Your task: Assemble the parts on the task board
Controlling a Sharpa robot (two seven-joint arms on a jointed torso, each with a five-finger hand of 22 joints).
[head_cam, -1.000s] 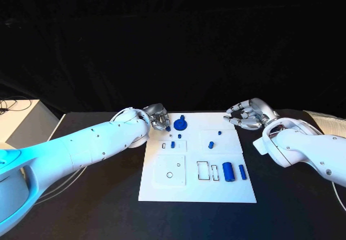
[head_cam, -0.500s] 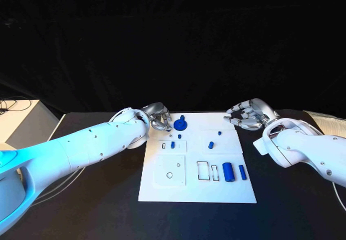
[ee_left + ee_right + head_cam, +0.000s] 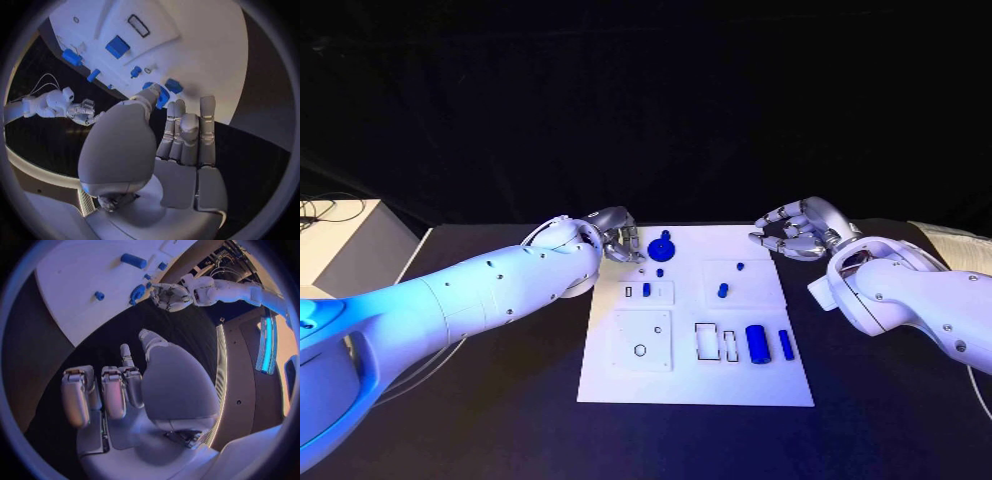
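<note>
The white task board point(image 3: 697, 385) lies in the middle of the black table. A round blue part with a stub point(image 3: 659, 245) sits at its far left corner; in the left wrist view the same part point(image 3: 159, 95) lies just past my thumb tip. My left hand point(image 3: 619, 244) hovers at that corner with its fingers partly curled and nothing in them. Off the board's far right corner my right hand point(image 3: 795, 232) hangs with loosely curled fingers point(image 3: 114, 392), holding nothing. A blue cylinder point(image 3: 757, 343) and a thin blue bar point(image 3: 786, 344) lie near the right edge. Small pegs point(image 3: 723, 290) point(image 3: 646, 289) stand mid-board.
A white cabinet point(image 3: 341, 240) stands beyond the table's left edge, with cables beside it. A pale ribbed object point(image 3: 956, 243) lies at the table's far right. Empty rectangular slots point(image 3: 707, 342) and a round hole point(image 3: 639, 350) mark the board's near half.
</note>
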